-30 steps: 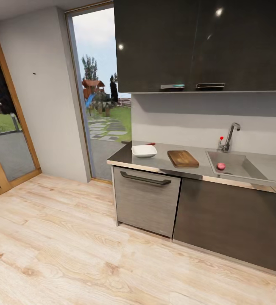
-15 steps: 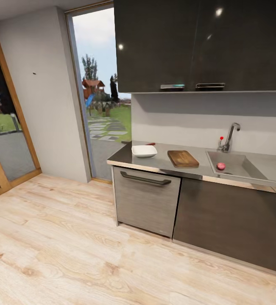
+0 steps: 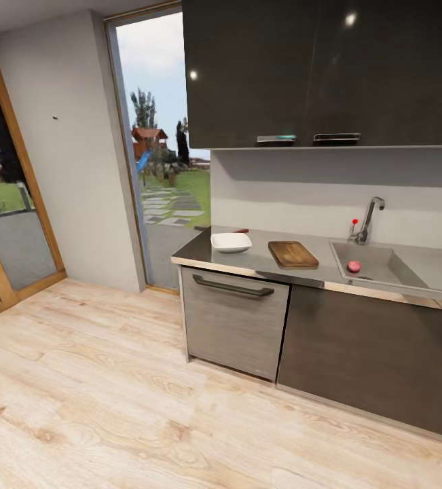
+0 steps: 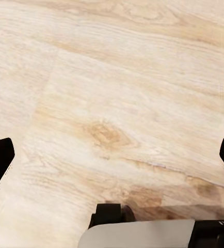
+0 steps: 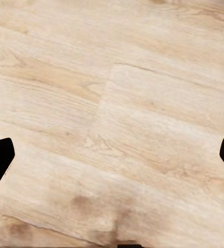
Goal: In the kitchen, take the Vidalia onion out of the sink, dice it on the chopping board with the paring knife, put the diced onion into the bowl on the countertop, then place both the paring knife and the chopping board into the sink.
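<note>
Seen from the head camera, the Vidalia onion [image 3: 354,266], a small pinkish-red bulb, lies in the steel sink [image 3: 381,255] at the right of the grey countertop [image 3: 256,259]. The brown chopping board [image 3: 292,254] rests left of the sink, and the white bowl [image 3: 231,242] stands further left. A red bit of the paring knife [image 3: 242,231] peeks from behind the bowl. Both wrist cameras look down at the wooden floor: my left gripper [image 4: 112,155] and right gripper [image 5: 112,155] are open, fingers spread wide, holding nothing, well away from the counter.
A curved chrome faucet [image 3: 370,217] with a tiny red knob [image 3: 354,221] stands behind the sink. Dark wall cabinets [image 3: 316,68] hang above. A grey drawer front with a bar handle [image 3: 233,286] is under the bowl. Light wooden floor [image 3: 112,394] stretches between me and the counter.
</note>
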